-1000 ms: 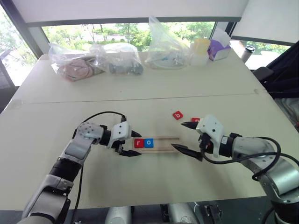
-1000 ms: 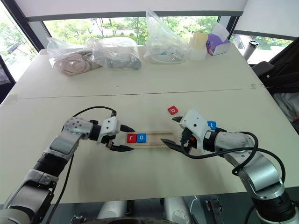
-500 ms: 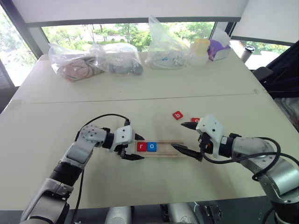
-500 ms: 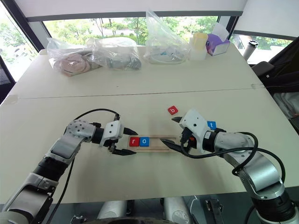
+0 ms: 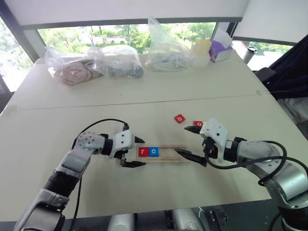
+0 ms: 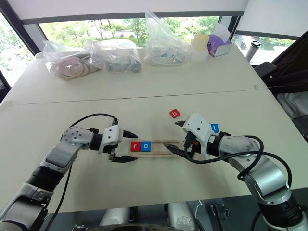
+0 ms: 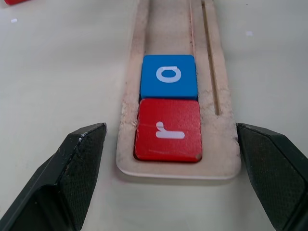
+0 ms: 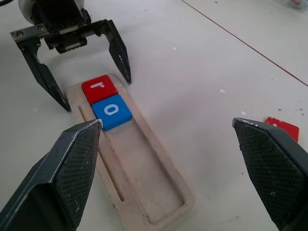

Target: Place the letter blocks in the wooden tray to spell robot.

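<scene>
A pale wooden tray (image 5: 166, 152) lies lengthwise across the table (image 5: 144, 101) near its front edge, holding a red r block (image 7: 169, 129) and blue o block (image 7: 169, 76) at its left end, with the left gripper (image 5: 133, 152) and right gripper (image 5: 191, 142) both spread wide, empty, at either end.

A red r block (image 7: 169, 129) and blue o block (image 7: 169, 76) (both lettered in white) sit in the pale wooden tray (image 7: 136, 91); a red b block (image 6: 174, 113) lies on the cream table (image 6: 144, 183).
</scene>
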